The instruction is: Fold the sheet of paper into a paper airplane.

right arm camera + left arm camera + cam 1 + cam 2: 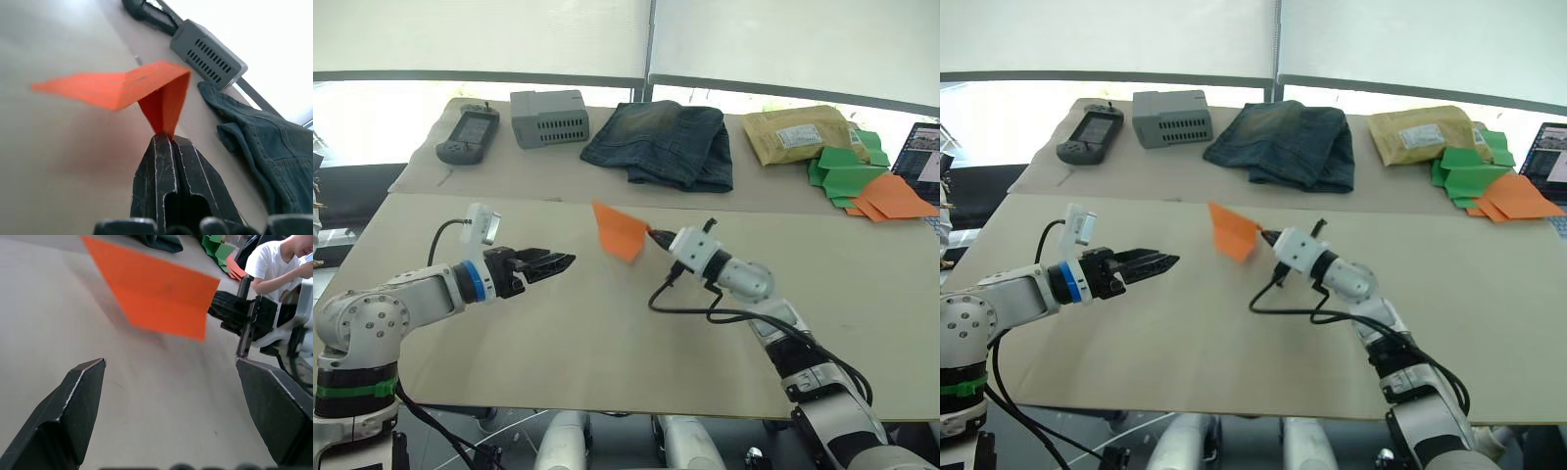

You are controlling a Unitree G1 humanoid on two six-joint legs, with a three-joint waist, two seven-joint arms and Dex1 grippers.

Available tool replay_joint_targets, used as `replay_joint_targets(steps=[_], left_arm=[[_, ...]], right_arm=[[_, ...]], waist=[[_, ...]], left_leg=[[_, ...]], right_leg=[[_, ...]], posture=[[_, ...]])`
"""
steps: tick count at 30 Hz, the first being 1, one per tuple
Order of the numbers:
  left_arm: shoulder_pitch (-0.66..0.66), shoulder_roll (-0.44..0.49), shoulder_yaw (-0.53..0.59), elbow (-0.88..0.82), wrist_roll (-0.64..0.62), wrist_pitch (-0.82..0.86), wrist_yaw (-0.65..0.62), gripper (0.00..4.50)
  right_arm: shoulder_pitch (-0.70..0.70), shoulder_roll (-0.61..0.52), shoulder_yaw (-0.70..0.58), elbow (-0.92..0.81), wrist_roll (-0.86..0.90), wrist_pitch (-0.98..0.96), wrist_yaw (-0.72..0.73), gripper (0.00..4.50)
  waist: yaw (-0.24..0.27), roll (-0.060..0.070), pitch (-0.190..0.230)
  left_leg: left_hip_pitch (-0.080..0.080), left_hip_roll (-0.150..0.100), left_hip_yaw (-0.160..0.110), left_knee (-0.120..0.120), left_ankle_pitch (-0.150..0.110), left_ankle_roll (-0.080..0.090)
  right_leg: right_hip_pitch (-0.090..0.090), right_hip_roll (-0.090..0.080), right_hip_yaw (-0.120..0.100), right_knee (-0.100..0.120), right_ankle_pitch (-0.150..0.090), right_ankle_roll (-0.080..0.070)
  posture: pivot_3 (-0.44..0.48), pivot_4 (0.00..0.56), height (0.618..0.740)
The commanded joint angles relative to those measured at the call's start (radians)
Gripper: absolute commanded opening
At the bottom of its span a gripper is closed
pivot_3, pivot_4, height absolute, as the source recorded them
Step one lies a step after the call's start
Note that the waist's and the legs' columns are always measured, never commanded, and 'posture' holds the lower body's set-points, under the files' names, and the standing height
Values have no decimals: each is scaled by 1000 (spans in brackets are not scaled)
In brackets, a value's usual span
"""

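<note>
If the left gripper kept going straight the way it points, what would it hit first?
Most likely the orange paper airplane pinched in the right gripper. The left gripper, fingers apart, aims toward it, though depth and height are uncertain.

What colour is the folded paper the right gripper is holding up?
Bright orange. The sheet of paper, pinched by the right gripper, shows best in the right wrist view.

Both arms raised over the surface, grippers facing each other.
Left black two-fingered gripper [551,262]: fingers spread, holding nothing. Right black two-fingered gripper [652,235]: clamped on thin bright orange creased paper [619,232], lifted.
</note>
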Motion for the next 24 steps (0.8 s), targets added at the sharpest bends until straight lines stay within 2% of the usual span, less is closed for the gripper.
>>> replay_joint_targets(steps=[1,4,7,9,11,15,24], left_arm=[[-23,-9,5,-1,20,-23,-25,4500],[-25,-15,7,3,35,-23,-36,4500],[-24,-14,9,6,47,-25,-51,4500],[-24,-13,9,11,58,-28,-62,4500],[-25,-15,10,13,68,-27,-70,4500],[-28,-22,6,11,79,-27,-83,4500],[-32,-47,-12,-9,86,-9,-99,4500]], right_arm=[[-11,-14,-90,-162,250,258,129,35],[0,-52,-159,-305,484,595,185,35],[35,-151,-203,-421,748,1000,236,35],[56,-200,-245,-421,895,1241,218,35],[73,-229,-268,-415,973,1384,203,35],[97,-244,-272,-365,991,1497,188,35],[68,-236,-195,-230,842,1438,222,35]], waist=[[0,0,0],[0,0,0],[6,0,0],[8,0,0],[8,0,0],[1,0,0],[0,0,0]], left_leg=[[0,0,0,0,0,0],[0,1,0,0,0,0],[0,2,0,0,0,0],[0,2,-1,0,0,0],[0,3,0,0,0,0],[0,3,0,0,0,0],[0,4,-1,0,0,0]], right_leg=[[0,0,0,0,0,0],[0,1,-1,0,0,0],[0,1,-2,1,0,-1],[1,1,-4,0,0,-2],[1,1,-4,0,0,-3],[0,3,-4,0,-1,-3],[0,3,-4,0,-1,-3]], posture=[[0,150,718],[0,150,718],[0,150,718],[0,150,718],[0,150,718],[0,150,718],[0,150,718]])
